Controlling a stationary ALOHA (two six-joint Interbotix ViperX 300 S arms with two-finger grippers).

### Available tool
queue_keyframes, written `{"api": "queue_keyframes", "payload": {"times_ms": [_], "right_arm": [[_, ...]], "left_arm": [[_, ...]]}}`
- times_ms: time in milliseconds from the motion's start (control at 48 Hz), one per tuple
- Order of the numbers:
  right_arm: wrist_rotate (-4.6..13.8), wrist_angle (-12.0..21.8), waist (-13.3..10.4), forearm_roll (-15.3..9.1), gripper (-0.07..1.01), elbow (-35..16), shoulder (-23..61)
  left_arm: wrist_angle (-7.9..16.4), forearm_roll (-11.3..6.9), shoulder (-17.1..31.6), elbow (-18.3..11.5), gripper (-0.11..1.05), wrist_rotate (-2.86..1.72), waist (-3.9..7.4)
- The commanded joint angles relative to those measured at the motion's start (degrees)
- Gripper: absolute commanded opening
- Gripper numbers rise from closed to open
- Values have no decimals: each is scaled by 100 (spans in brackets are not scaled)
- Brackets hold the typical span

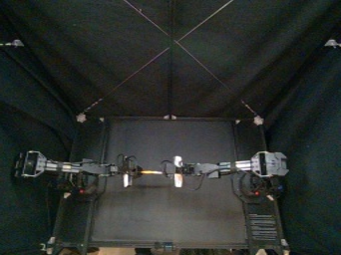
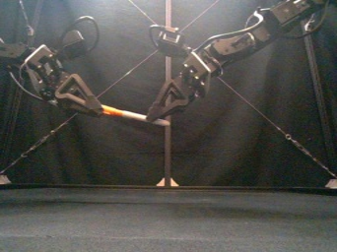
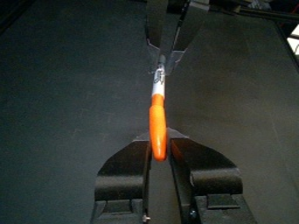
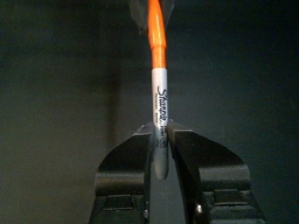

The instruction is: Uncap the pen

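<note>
Clamping pen (image 2: 128, 115) midair: left gripper (image 2: 99, 108) jaws on orange end, right gripper (image 2: 161, 119) jaws on "Sharpie" barrel.

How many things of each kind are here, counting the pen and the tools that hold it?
Marker pen, orange and grey, held above the table: 1
Tools, the left tool and the right tool, each shut on one end of the pen: 2
Total: 3
</note>
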Motion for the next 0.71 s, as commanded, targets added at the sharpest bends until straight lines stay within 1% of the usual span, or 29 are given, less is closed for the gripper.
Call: {"api": "queue_keyframes", "payload": {"times_ms": [21, 42, 167, 271, 375, 458, 542, 646, 667, 708], "right_arm": [[-9, -18, 9, 18, 54, 9, -325], [-9, -18, 9, 18, 54, 35, -343], [-9, -18, 9, 18, 54, 132, -439], [-9, -18, 9, 26, 54, 237, -536], [-9, -18, 9, 26, 54, 325, -624], [-9, -18, 9, 26, 54, 396, -694], [-9, -18, 9, 26, 54, 457, -782], [-9, -18, 9, 18, 54, 536, -879], [-9, -18, 9, 18, 54, 554, -888], [-9, -18, 9, 26, 54, 580, -923]], "left_arm": [[-18, 0, -299, 26, 52, 9, 44], [-18, 0, -360, 44, 52, 18, 44], [44, -9, -712, 185, 52, 9, 35], [211, 0, -1002, 290, 52, 9, 0], [466, -9, -1204, 325, 52, 9, -18], [703, 0, -1283, 325, 52, 9, -35], [914, 9, -1327, 325, 52, 9, -26], [1011, 9, -1327, 325, 52, 9, -35], [1011, 0, -1327, 325, 52, 18, -26], [1011, 0, -1327, 334, 52, 9, -35]]}}
